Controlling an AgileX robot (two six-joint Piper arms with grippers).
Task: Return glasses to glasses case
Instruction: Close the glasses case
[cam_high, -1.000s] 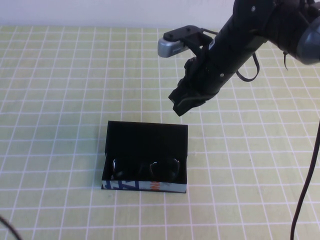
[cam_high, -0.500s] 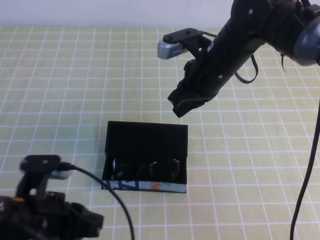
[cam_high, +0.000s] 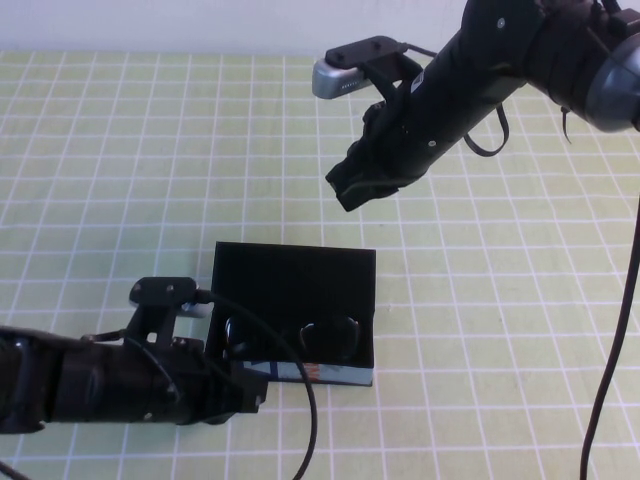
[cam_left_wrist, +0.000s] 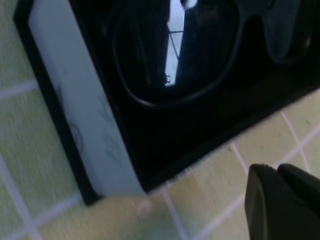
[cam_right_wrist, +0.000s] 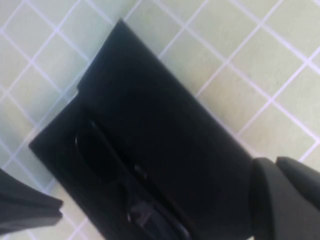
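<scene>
The black glasses case (cam_high: 362, 300) lies open in the middle of the table, its lid (cam_high: 295, 275) raised at the back. The black glasses (cam_high: 290, 338) lie inside it. My left gripper (cam_high: 247, 394) is shut and empty, low at the case's front left corner. In the left wrist view its tips (cam_left_wrist: 275, 170) sit beside the case's pale front side (cam_left_wrist: 80, 115), with a glasses lens (cam_left_wrist: 170, 55) close by. My right gripper (cam_high: 350, 190) is shut and empty, hovering above and behind the lid. The right wrist view shows its tips (cam_right_wrist: 272, 162) by the lid's back edge.
The table (cam_high: 120, 180) is covered with a yellow-green mat with a white grid. The left arm (cam_high: 90, 380) lies along the front left with its cable (cam_high: 300, 400) looping before the case. The right arm (cam_high: 500, 70) reaches in from the back right.
My left arm has come in from the front left and reached the case's front left corner. My right gripper has drifted slightly up and to the left.
</scene>
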